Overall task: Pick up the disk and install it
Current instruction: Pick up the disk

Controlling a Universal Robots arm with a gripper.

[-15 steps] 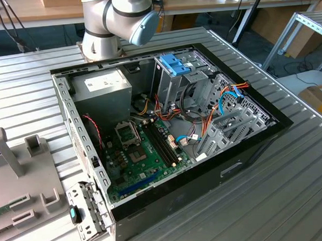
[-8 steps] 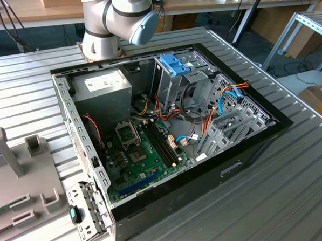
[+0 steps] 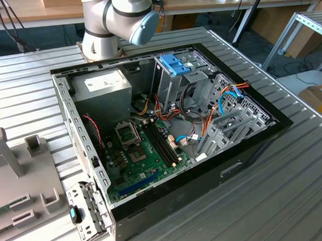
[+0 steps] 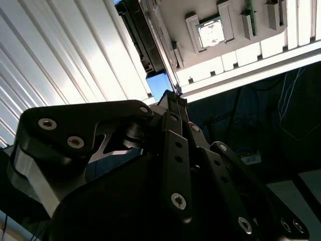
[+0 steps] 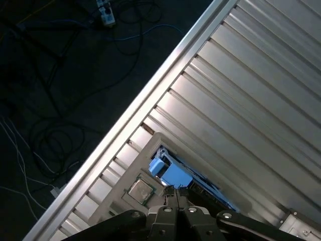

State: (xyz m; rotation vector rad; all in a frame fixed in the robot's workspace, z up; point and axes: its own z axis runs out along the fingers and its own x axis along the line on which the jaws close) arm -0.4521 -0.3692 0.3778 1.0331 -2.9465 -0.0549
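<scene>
Fingertips pressed together, nothing clamped: gripper point(image 5: 176, 193) poised close over disk point(image 5: 169, 173), which sits at edge of grey fixture tray point(image 5: 120, 196). Risk: going down closed – tips likely to strike blue rail, knock disk against tray, miss grasp entirely.

Table: a big grey metal table point(image 3: 273, 201) with long ribs spreads across the whole scene, near and far.
Light: bright light shines on the ribs in the second wrist view.
Floor: the floor point(image 5: 75, 65) past the table's edge is dark, and thin cables point(image 5: 65, 135) lie on it in loops.
Desk: a long wooden desk point(image 3: 31, 14) stands far off, behind the table.
Frame: a pale metal frame point(image 3: 312, 23) stands far off on the exterior view's right.
Box: a brown cardboard box point(image 3: 319, 98) sits past the table's edge on the exterior view's right.
</scene>
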